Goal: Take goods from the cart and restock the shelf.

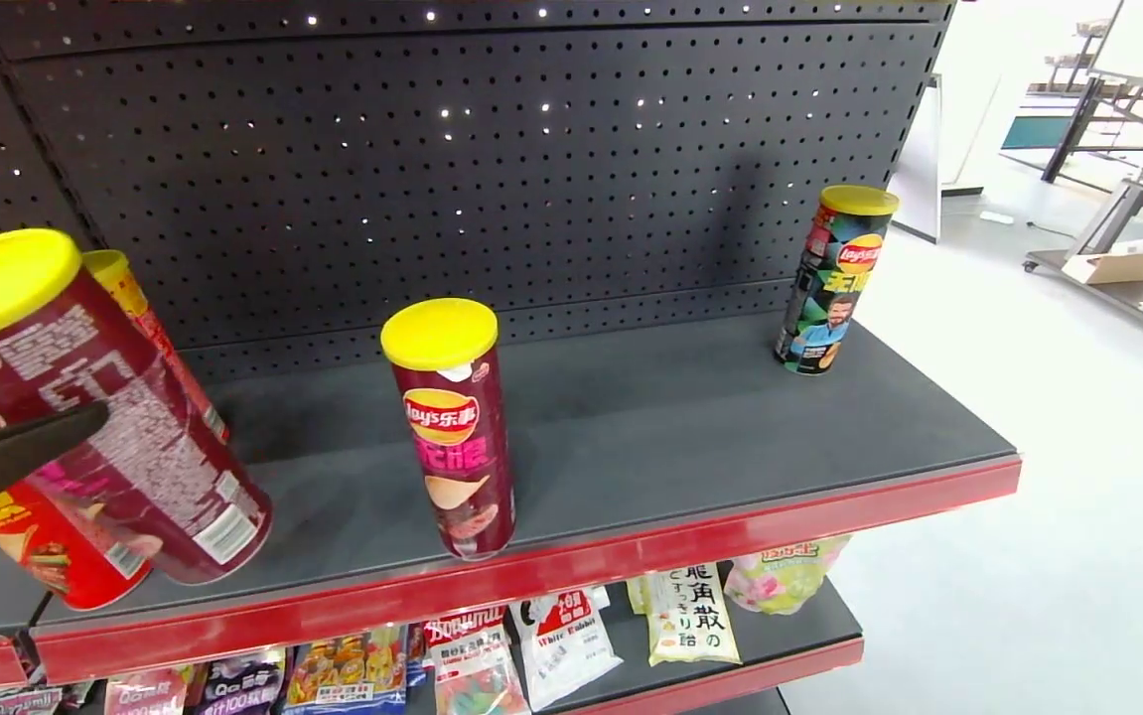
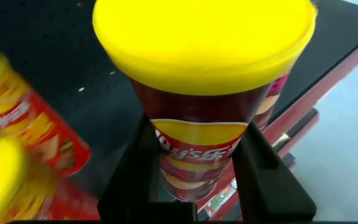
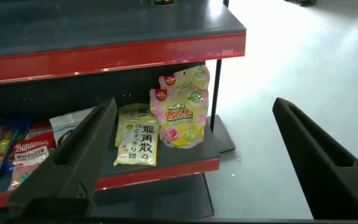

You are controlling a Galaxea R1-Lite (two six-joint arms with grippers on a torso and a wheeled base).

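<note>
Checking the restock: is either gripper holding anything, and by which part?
Left gripper clamps the maroon chip can mid-body; right gripper is open, holding nothing.

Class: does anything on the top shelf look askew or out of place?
The held maroon can, clamped in the left gripper, leans well off vertical, unlike the upright middle can. Nothing looks spilled or damaged.

The maroon can (image 1: 124, 427) hides the upper part of the red can (image 1: 55, 561) beside it.
</note>
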